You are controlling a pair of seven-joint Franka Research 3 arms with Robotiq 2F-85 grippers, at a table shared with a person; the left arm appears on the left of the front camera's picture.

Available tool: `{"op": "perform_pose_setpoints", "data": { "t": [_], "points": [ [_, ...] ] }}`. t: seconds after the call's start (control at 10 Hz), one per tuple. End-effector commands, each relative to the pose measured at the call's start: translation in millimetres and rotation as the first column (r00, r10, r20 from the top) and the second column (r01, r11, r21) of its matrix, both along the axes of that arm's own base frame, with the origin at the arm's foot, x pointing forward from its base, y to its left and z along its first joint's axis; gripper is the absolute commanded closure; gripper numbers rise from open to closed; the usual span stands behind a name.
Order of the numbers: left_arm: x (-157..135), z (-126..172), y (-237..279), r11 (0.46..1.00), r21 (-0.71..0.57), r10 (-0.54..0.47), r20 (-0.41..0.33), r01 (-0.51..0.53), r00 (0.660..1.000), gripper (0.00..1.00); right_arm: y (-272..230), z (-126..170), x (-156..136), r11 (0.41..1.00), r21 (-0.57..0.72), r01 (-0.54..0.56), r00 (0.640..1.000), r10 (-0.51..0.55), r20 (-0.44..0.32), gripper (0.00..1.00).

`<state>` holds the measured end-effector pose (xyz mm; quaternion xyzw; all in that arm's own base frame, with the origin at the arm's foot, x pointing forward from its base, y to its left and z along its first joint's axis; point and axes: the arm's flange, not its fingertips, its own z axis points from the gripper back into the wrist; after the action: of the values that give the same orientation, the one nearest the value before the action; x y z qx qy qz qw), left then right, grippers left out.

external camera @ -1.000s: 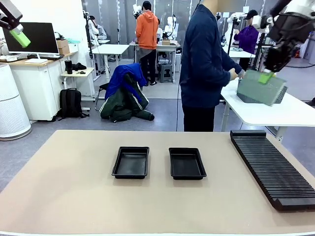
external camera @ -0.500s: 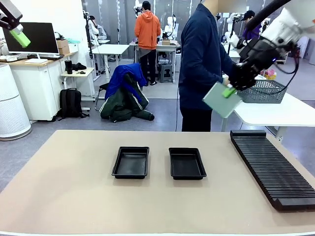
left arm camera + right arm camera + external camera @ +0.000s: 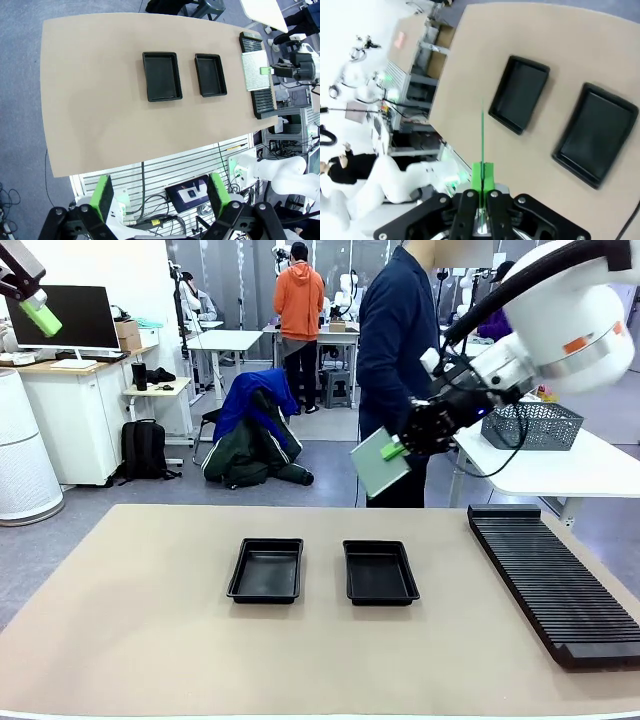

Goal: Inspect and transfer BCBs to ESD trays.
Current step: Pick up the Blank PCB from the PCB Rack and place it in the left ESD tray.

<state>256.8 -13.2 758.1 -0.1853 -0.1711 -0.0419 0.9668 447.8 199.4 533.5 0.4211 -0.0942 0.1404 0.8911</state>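
A pale green-grey BCB (image 3: 377, 465) hangs tilted in the air above and behind the right ESD tray (image 3: 380, 572), with my right gripper (image 3: 393, 449) shut on its upper edge. The left ESD tray (image 3: 266, 570) lies beside it; both hold nothing. Seen from the right wrist, the BCB (image 3: 482, 131) is a thin edge-on line between the shut fingers (image 3: 482, 176), with the two trays (image 3: 520, 94) (image 3: 597, 134) far below. My left gripper (image 3: 38, 310) is raised at the top left. Its fingers (image 3: 105, 197) stand wide open and hold nothing, high up to the left of both trays (image 3: 161, 76) (image 3: 210, 75).
A long black ribbed rack (image 3: 552, 580) lies along the table's right side. A person in dark blue (image 3: 400, 350) stands at the far edge, just behind the held board. A grey wire basket (image 3: 532, 425) sits on a white side table behind.
My right arm has swung left and down with the board, from over the wire basket to above the far side of the right tray. The left arm has not moved.
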Motion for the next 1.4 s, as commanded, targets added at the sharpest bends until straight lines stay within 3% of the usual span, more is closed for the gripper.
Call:
{"op": "perform_pose_setpoints", "data": {
  "t": [0.0,0.3,0.6,1.3],
  "points": [
    [0,-1,0,1.0,0.0,0.004,0.003,-0.004,1.0,0.0,39,-20,-3,0.994,0.07,0.085,0.996,-0.082,-0.048,0.98],
    [0,-1,0,1.0,0.0,0.004,0.003,-0.004,1.0,0.0,89,-50,-9,0.976,0.078,0.203,0.973,-0.191,-0.132,0.98],
    [0,-1,0,1.0,0.0,0.004,0.003,-0.004,1.0,0.0,137,-85,-4,0.964,0.083,0.254,0.954,-0.236,-0.183,0.98],
    [0,-1,0,1.0,0.0,0.004,0.003,-0.004,1.0,0.0,199,-168,35,0.973,0.012,0.231,0.952,-0.224,-0.21,0.98]
  ]
}}
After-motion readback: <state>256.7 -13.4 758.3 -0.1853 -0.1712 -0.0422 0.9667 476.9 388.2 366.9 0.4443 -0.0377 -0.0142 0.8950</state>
